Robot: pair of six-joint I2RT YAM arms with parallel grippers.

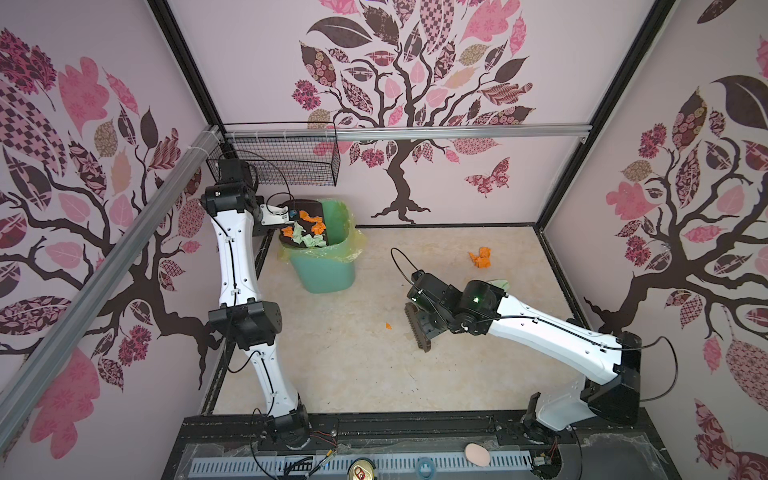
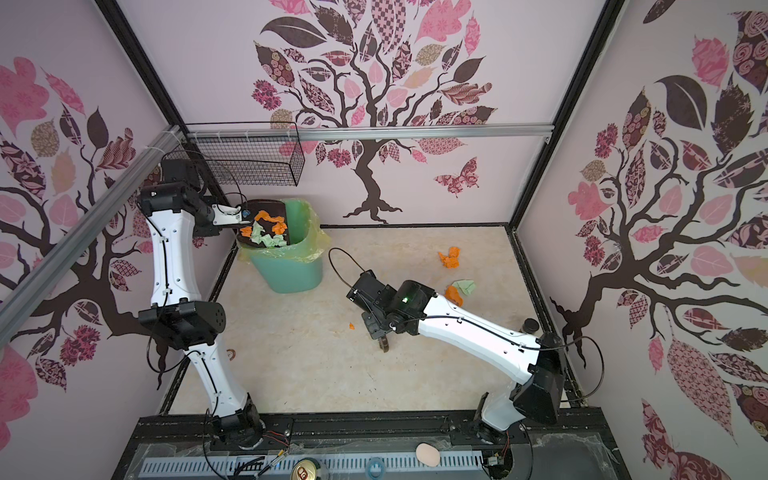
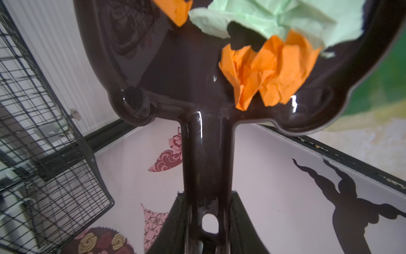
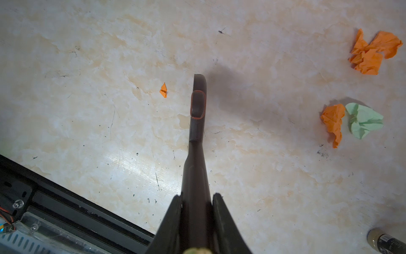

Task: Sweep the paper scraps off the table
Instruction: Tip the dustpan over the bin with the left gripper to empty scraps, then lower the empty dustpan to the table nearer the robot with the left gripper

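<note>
Clamped in the left gripper point(image 3: 208, 195), jaws drawn in tight on both sides: the handle of a dark dustpan point(image 3: 175, 66). Held at the upper left of both top views, over the mouth of a green bin point(image 1: 324, 270) with a yellowish liner. In the pan, a heap of paper scraps point(image 1: 307, 230), orange and mint mixed; in the left wrist view, an orange clump point(image 3: 268, 70) right at the handle end, mint paper point(image 3: 274, 19) beyond it. Above and behind the bin, a black wire basket point(image 1: 291, 162) on the back wall. Pinched in the right gripper point(image 4: 197, 195), jaws pressed flat onto it with no gap: the slim handle of a brown brush point(image 4: 197, 123). Placed near the centre in both top views, bristle end low over the table point(image 1: 332, 374); contact with the surface not clear. More scraps loose on the table: a tiny orange bit point(image 1: 388, 326) just left of the brush, near centre frame; a big orange wad point(image 1: 480, 257) toward the upper right, well apart from the brush; an orange piece point(image 2: 454, 294) and a mint piece point(image 2: 466, 286) touching each other, just beyond the right arm's wrist and mostly hidden by it in a top view. At the lower right corner of the right wrist view, a small dark bottle point(image 4: 382, 242) on the table.
</note>
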